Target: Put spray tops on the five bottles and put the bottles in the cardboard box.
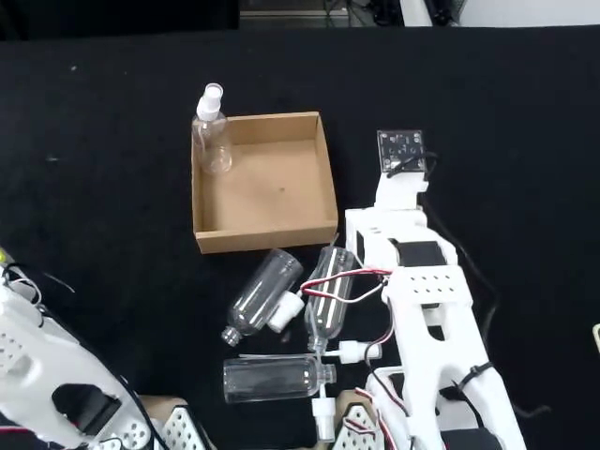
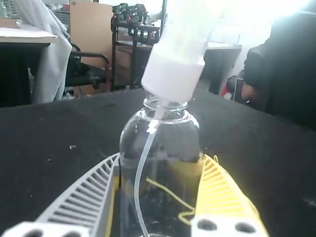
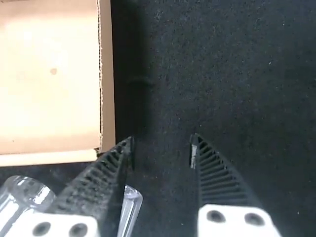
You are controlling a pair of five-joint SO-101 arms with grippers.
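Note:
A clear bottle (image 2: 160,163) stands upright between my left gripper (image 2: 160,158) fingers, which are shut on its body. A white spray top (image 2: 180,69) sits tilted on its neck, with its tube hanging inside. My right gripper (image 3: 161,140) (image 1: 361,239) is open above the black table, just beside the near right corner of the cardboard box (image 1: 328,178) (image 3: 104,74). One capped bottle (image 1: 212,136) stands in the box's far left corner. Three uncapped bottles (image 1: 265,292) (image 1: 328,298) (image 1: 272,380) lie in front of the box. Loose spray tops (image 1: 286,311) (image 1: 352,352) lie among them.
Another white spray top (image 1: 323,417) shows at the near edge. The right arm's white body (image 1: 431,319) and its wires (image 1: 347,277) stretch over the lying bottles. The far and right parts of the black table (image 1: 506,112) are bare.

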